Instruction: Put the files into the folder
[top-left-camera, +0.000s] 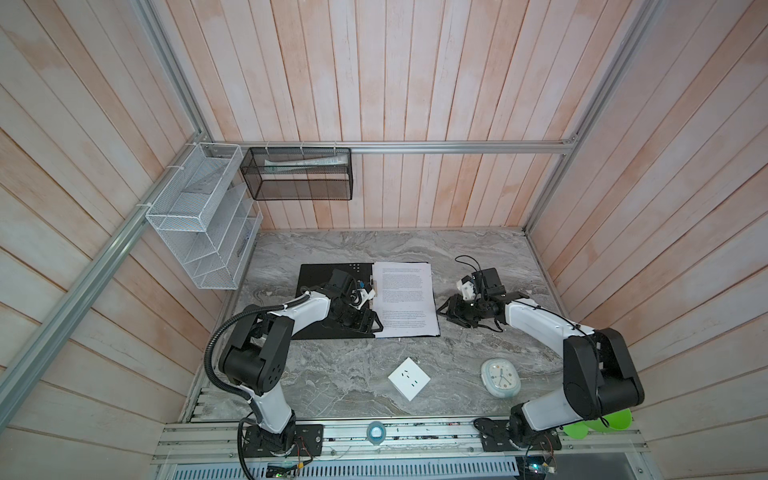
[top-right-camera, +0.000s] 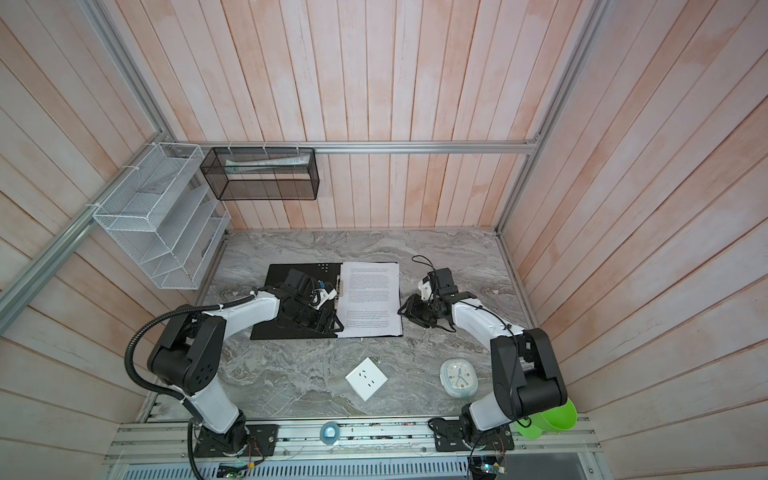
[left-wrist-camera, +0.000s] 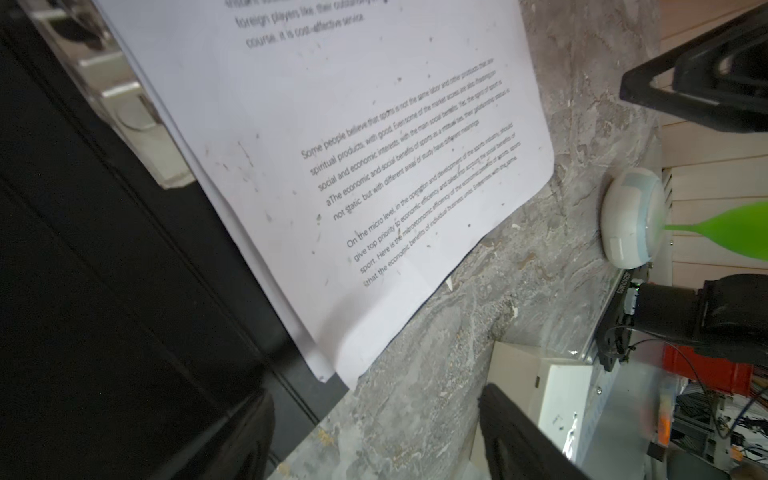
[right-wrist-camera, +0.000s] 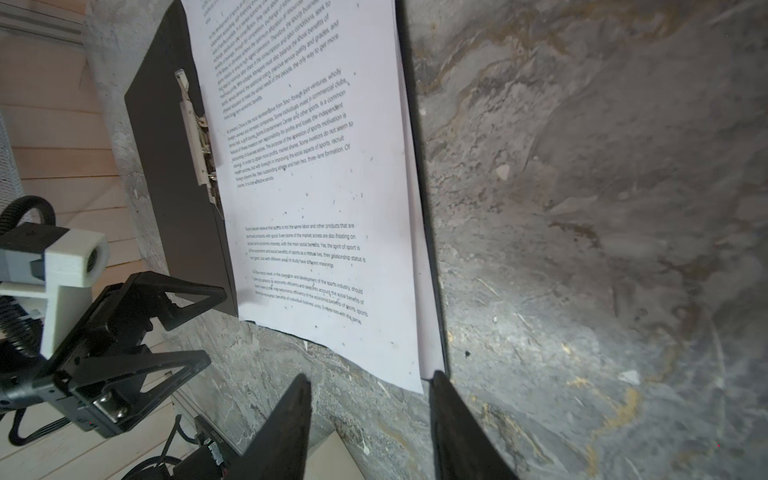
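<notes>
Files (top-left-camera: 405, 297) lying in opened folder (top-left-camera: 316, 278); clip (right-wrist-camera: 197, 137) showing plainly at right wrist; left gripper (right-wrist-camera: 216, 324), right gripper (right-wrist-camera: 370, 382) gaping, flanking sheets.

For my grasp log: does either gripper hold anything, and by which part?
Nothing is held. The left gripper and the right gripper both stand open beside the files.

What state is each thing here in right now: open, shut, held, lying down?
folder: open, lying flat, black inside up.
files: loose stack lying on the folder's right half, unheld.
left gripper: open, empty, near the files.
right gripper: open, empty, beside the files.
clock: lying face up.
</notes>
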